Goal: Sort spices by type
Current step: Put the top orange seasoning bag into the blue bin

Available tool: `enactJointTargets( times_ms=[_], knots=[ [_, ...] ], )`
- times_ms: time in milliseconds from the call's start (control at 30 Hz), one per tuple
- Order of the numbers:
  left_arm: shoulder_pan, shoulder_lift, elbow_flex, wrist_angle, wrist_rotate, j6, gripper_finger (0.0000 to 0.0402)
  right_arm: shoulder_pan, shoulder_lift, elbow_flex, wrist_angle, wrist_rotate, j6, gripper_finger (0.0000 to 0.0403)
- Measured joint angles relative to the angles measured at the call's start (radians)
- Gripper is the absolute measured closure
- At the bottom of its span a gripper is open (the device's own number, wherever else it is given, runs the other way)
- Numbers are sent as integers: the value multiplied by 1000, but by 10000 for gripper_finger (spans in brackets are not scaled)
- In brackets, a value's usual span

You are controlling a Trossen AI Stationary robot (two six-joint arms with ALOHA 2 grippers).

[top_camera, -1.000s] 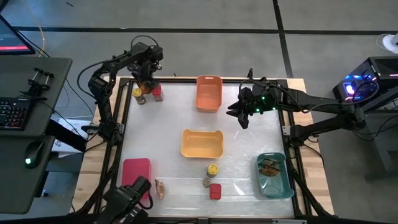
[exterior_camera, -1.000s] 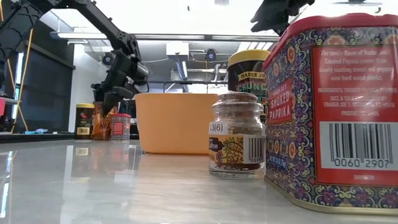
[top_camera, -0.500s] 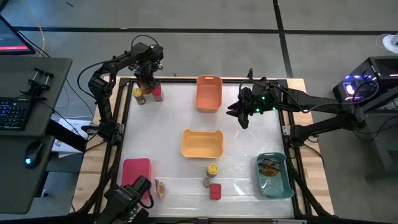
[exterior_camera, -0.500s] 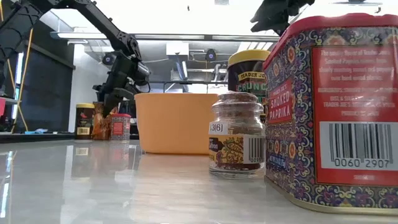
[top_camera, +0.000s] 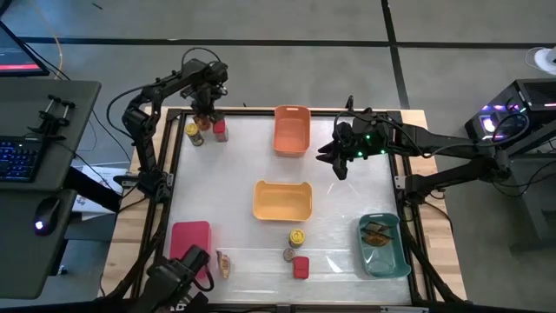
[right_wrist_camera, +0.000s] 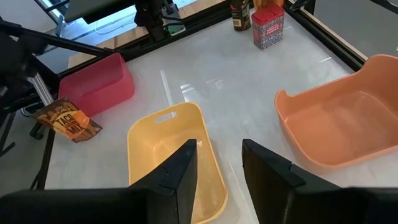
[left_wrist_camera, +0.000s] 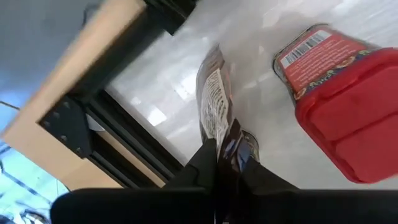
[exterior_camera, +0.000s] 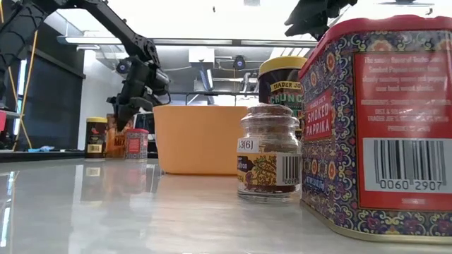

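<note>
Clamped on a flat brownish packet (left_wrist_camera: 214, 115), the left gripper (top_camera: 205, 111) reaches down at the far-left corner; the right gripper (right_wrist_camera: 217, 165) hangs parted mid-table.

The tabletop (top_camera: 234, 165) is a pale glossy sheet in a dark frame with wood edging. On it rest four bins: an orange bin (top_camera: 292, 130) at the far edge, a yellow bin (top_camera: 282, 200) in the middle, a red bin (top_camera: 190, 240) at the near left corner and a teal bin (top_camera: 383, 248) at the near right. In the far left corner stand a yellow-lidded jar (top_camera: 193, 133) and a red tin (top_camera: 221, 130). Along the near edge lie a brownish packet (top_camera: 224, 263), a second yellow-lidded jar (top_camera: 297, 236), a short grey-brown jar (top_camera: 288, 255) and another red tin (top_camera: 301, 267).
</note>
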Motion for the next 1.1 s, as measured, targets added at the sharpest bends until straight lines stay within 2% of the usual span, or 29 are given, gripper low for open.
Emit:
enactJointTargets(
  times_ms=[300,433,567,733,833,933,1100],
  knots=[
    [-15,-168,132,13,-6,4,401,-10,-25,0,43,0,-70,281],
    [-94,-262,152,16,60,35,401,-32,-52,0,43,2,-72,281],
    [-265,-329,150,10,112,8,401,-45,-83,0,45,2,-73,281],
    [-564,-357,149,82,120,-83,401,-46,-128,0,43,1,-90,281],
    [-727,-357,148,190,125,-118,401,-46,-150,0,18,-12,-73,281],
    [-858,-354,148,343,125,-110,401,-38,-160,0,-23,-74,-32,281],
    [-991,-320,148,540,167,3,401,33,-160,0,-40,-200,145,281]
  ],
)
